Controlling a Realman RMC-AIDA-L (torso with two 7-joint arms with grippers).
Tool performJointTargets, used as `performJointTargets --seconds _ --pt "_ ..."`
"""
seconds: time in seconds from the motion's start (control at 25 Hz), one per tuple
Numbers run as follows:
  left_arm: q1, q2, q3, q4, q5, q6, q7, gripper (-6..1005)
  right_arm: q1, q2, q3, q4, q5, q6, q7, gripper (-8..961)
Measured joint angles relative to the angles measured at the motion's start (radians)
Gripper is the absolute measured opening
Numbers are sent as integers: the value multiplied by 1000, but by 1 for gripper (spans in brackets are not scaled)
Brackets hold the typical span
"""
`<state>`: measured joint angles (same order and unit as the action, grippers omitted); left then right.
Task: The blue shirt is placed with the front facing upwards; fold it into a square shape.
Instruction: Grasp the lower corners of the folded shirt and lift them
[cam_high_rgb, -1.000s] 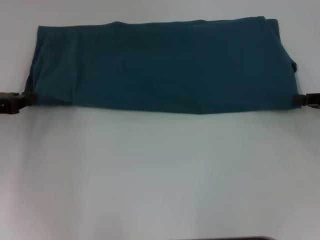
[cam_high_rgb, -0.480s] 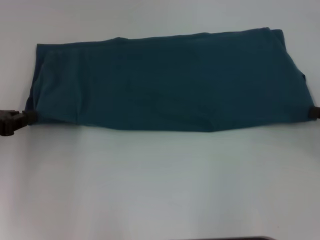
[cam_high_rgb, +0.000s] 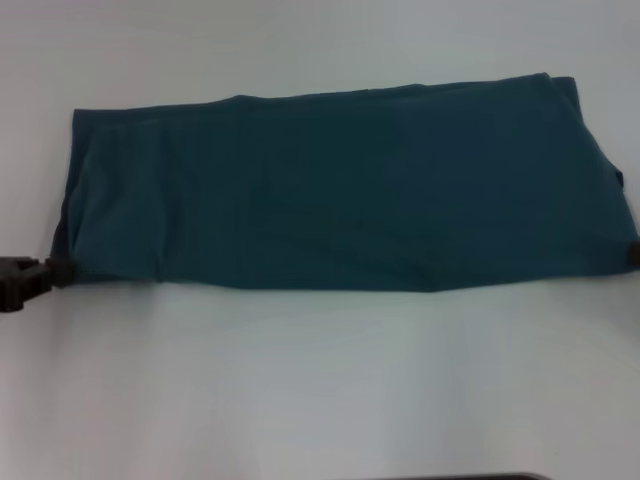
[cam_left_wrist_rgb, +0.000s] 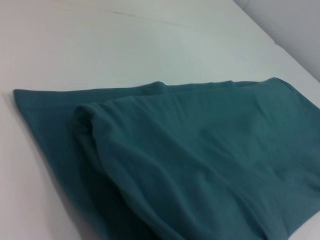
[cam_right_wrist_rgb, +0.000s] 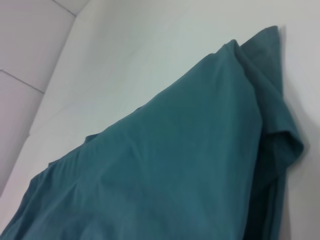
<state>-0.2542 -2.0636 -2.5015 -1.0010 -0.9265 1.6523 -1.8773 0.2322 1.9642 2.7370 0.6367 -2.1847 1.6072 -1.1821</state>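
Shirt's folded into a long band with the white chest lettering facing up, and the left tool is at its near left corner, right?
Not quite: no lettering shows. The head view shows the blue shirt as a plain teal band. The left tool is at its near left corner.

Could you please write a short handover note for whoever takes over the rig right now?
Left gripper: at the near left corner of the blue shirt, apparently pinching it.
Right gripper: barely in view at the near right corner.
Shirt: wide folded band with plain side up, lying on the white table.
Done: lengthwise fold.
Left: fold the ends in to make a square.
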Motion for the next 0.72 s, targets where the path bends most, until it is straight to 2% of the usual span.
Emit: performJointTargets --seconds 0.72 --pt "-7 4 -4 12 48 -34 18 98 -43 4 70 0 -6 5 -40 50"
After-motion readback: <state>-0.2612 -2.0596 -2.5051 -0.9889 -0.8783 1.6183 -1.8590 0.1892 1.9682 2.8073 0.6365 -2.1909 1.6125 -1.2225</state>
